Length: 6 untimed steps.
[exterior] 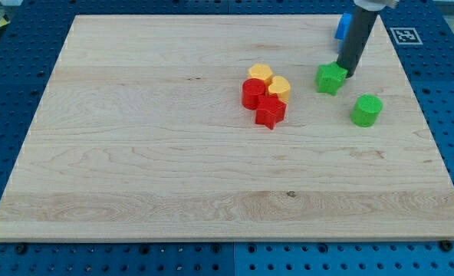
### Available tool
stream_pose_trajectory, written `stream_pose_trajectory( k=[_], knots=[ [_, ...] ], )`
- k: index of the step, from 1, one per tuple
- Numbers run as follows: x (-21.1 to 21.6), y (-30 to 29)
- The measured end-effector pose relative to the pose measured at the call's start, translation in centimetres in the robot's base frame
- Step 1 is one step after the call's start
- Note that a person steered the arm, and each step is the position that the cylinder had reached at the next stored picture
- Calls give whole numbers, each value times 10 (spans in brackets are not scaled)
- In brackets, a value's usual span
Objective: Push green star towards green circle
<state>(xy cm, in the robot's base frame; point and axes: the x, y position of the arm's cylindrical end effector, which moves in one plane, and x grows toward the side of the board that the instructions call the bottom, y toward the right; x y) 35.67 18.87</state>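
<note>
The green star point(330, 78) lies on the wooden board point(135, 153) at the view's upper right. The green circle point(366, 110) lies below and to the right of it, a short gap away. My tip point(349, 74) is at the star's upper right edge, touching or almost touching it. The rod rises from there toward the view's top.
A cluster sits left of the star: a yellow block point(259, 74), a yellow heart-like block point(279, 87), a red round block point(251, 94) and a red star point(271, 112). A blue block point(341, 26) lies near the top edge, partly hidden behind the rod.
</note>
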Motion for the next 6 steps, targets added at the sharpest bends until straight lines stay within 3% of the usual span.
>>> stream_pose_trajectory(
  k=[1,2,4,6],
  knots=[
    [31,14],
    [17,5],
    [-11,-91],
    [-27,-122]
  ],
)
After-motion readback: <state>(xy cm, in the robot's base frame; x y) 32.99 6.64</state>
